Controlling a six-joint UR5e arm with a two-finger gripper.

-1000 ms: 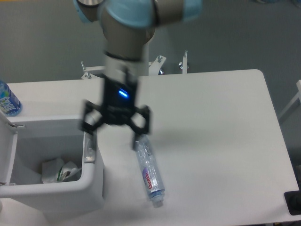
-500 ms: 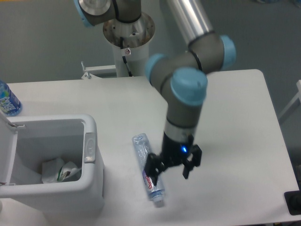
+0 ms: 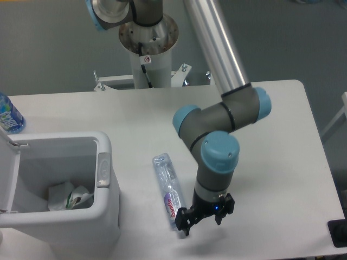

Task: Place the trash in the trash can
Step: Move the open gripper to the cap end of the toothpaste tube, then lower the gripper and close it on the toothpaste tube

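The flattened clear bottle [image 3: 167, 189] with a red-purple label lies on the white table, right of the trash can, its cap end towards the front edge. My gripper [image 3: 205, 218] is open and empty, low over the table just right of the bottle's cap end; its left finger [image 3: 184, 223] covers that end. The trash can [image 3: 106, 201] is a white bin at the front left with its lid swung open to the left. The crumpled white wrapper with a green tab [image 3: 68, 196] lies inside it.
An uncrushed bottle with a blue label [image 3: 8, 115] stands at the table's left edge behind the bin. The arm's base column [image 3: 147, 38] stands behind the table. A dark object [image 3: 338, 233] sits at the front right corner.
The gripper has swung from over the bin's right rim to the right and down, ending low beside the bottle's cap end. The bottle has not moved.
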